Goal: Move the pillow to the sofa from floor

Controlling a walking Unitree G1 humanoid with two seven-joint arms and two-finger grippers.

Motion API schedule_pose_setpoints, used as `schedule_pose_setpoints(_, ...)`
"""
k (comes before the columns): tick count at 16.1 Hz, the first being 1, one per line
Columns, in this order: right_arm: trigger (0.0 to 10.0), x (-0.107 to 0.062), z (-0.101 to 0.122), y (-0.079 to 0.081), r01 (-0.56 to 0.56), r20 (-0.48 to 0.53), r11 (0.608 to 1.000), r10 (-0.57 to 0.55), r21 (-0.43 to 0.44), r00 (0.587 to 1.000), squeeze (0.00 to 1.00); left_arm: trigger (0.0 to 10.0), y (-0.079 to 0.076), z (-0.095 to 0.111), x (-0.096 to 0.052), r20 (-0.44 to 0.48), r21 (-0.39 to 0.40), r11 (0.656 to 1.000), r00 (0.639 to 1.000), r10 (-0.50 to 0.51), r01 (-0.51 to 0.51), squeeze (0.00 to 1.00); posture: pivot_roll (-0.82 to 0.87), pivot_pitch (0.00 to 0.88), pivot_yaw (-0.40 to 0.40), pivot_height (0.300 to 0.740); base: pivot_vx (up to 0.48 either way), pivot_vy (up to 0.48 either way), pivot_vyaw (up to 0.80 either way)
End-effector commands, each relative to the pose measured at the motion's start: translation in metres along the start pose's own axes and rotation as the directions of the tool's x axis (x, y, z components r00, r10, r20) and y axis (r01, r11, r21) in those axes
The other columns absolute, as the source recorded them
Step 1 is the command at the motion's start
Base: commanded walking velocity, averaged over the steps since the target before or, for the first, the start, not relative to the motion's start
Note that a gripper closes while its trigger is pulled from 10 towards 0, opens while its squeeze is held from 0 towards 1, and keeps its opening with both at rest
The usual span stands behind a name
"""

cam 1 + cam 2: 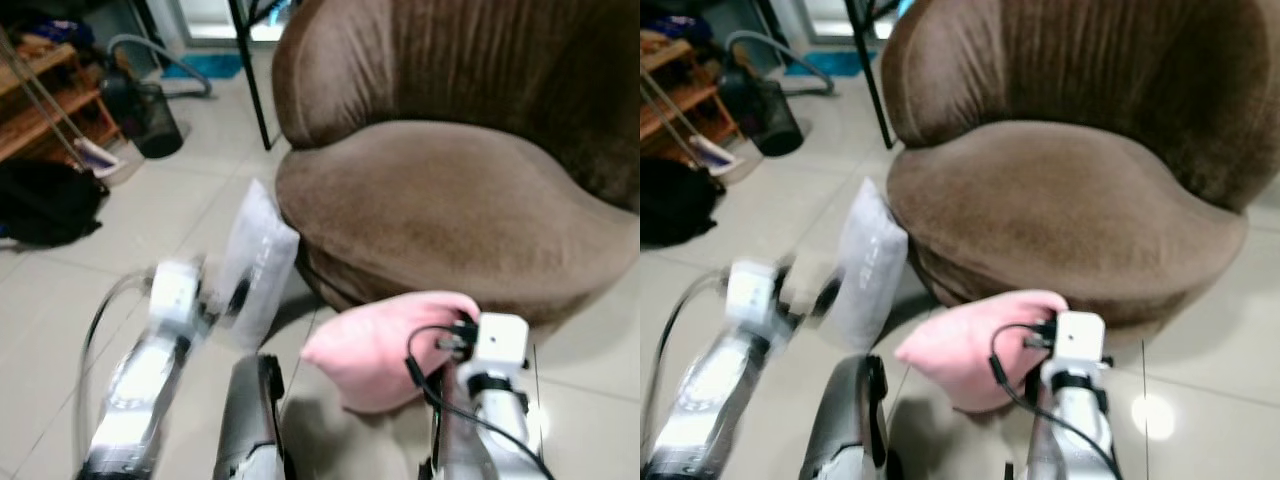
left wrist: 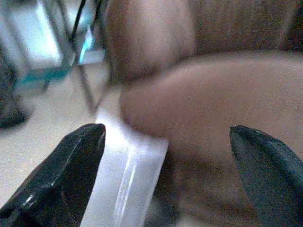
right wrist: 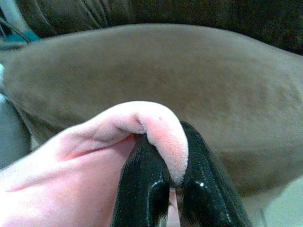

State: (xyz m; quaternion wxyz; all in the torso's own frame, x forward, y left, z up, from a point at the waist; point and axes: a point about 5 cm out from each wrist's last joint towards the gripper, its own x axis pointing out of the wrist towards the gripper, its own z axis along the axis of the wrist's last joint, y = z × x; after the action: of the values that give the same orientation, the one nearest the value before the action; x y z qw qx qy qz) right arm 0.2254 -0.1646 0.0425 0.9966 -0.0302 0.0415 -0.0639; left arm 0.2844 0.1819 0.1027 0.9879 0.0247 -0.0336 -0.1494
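Below the front edge of the brown sofa (image 1: pixel 450 200), the pink pillow (image 1: pixel 385 345) hangs pinched by one corner in the right pincer (image 3: pixel 173 182), whose two black fingers are clenched on a fold of its plush fabric. From the head views the pillow looks lifted off the tiled floor (image 1: pixel 150 230), a shadow lying beneath it, though I cannot tell whether its lower edge touches the tiles; it sits just beside the sofa's base, lower than the seat cushion. The left pincer (image 2: pixel 165 175) is spread wide and grasps nothing, its fingers framing a white pillow (image 1: pixel 255 260) that leans upright against the sofa's side. The left arm is blurred in the head views. By my reading the pick-up of the pink pillow is done and the carry is partway along: what is left is to raise it above the seat edge, bring it forward over the cushion and let go. The white pillow leans against the sofa on the floor, so if it counts too, that part has not begun.
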Motion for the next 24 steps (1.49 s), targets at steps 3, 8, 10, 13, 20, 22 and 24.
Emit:
schedule_pose_setpoints(3, 0.0, 0.009, 0.025, 0.001, 0.009, 0.106, 1.0, -0.008, -0.007, 0.994, 0.0, 10.0, -0.001, -0.008, -0.005, -0.04, -0.002, 1.0, 0.999, -0.019, 0.019, 0.0, -0.04, 0.0, 0.111, 0.507, 0.0, 0.0, 0.0)
schedule_pose_setpoints(8, 0.0, 0.012, 0.025, 0.005, 0.008, 0.09, 1.0, -0.006, -0.026, 0.996, 0.0, 10.0, -0.007, -0.009, -0.002, -0.049, -0.007, 0.999, 0.998, -0.037, 0.036, 0.0, -0.04, 0.0, 0.111, 0.512, 0.0, 0.0, 0.0)
schedule_pose_setpoints(10, 0.0, 0.012, 0.023, 0.007, 0.001, 0.067, 1.0, -0.002, 0.022, 0.998, 0.0, 10.0, -0.006, -0.014, -0.003, -0.07, 0.004, 0.999, 0.997, -0.042, 0.042, 0.0, -0.03, 0.0, 0.108, 0.532, 0.0, 0.0, 0.0)
schedule_pose_setpoints(13, 0.0, 0.014, 0.02, 0.008, 0.008, 0.049, 0.999, -0.01, 0.053, 0.999, 0.0, 10.0, -0.005, -0.015, -0.004, -0.08, 0.015, 0.999, 0.996, -0.046, 0.047, 0.0, -0.02, 0.0, 0.106, 0.562, 0.0, 0.0, 0.0)
schedule_pose_setpoints(20, 0.0, 0.015, 0.02, 0.012, -0.024, 0.057, 0.998, 0.021, 0.061, 0.998, 0.0, 10.0, -0.003, -0.015, 0.003, -0.067, 0.004, 0.999, 0.997, -0.042, 0.042, 0.0, -0.02, 0.0, 0.107, 0.637, 0.0, 0.0, 0.0)
schedule_pose_setpoints(22, 0.0, 0.015, 0.019, 0.012, -0.022, 0.056, 0.997, 0.018, 0.07, 0.998, 0.0, 10.0, -0.002, -0.012, 0.005, -0.075, 0.025, 0.998, 0.996, -0.057, 0.059, 0.0, -0.02, 0.0, 0.112, 0.657, 0.0, 0.0, 0.0)
schedule_pose_setpoints(24, 0.0, 0.015, 0.019, 0.015, -0.026, 0.053, 0.997, 0.022, 0.073, 0.998, 0.0, 10.0, -0.002, -0.011, 0.004, -0.073, 0.026, 0.998, 0.996, -0.06, 0.062, 0.0, -0.02, 0.0, 0.116, 0.672, 0.0, 0.0, 0.0)
